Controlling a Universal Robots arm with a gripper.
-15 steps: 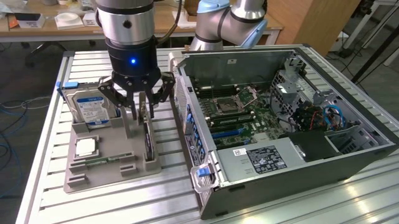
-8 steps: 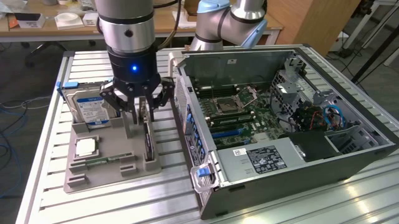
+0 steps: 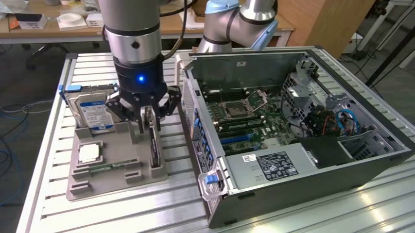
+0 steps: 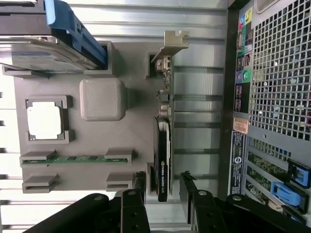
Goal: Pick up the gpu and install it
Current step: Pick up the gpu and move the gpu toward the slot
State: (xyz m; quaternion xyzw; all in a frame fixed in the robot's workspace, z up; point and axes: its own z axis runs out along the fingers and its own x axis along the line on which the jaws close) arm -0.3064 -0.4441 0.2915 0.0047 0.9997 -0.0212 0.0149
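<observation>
White print on gpu (image 4: 163,160) edge, power supply label (image 3: 277,164), both unreadable

ROBOTICS LAB: A silver-and-black robot arm (image 3: 133,39) hangs its black gripper (image 3: 147,128) over a grey moulded plastic parts tray (image 3: 104,187) on a slotted aluminium-profile table (image 3: 97,216). Beside the tray lies a black desktop computer tower (image 3: 363,170), its side panel off and its green motherboard (image 3: 250,116) bared. Behind stand a 2nd robot arm with pale blue joint caps (image 3: 227,24), a long wooden workbench (image 3: 52,33) strewn with small white parts (image 3: 71,20) and a tall wooden cabinet (image 3: 331,24). Loose cables (image 3: 13,109) trail across the grey floor (image 3: 32,82).
</observation>
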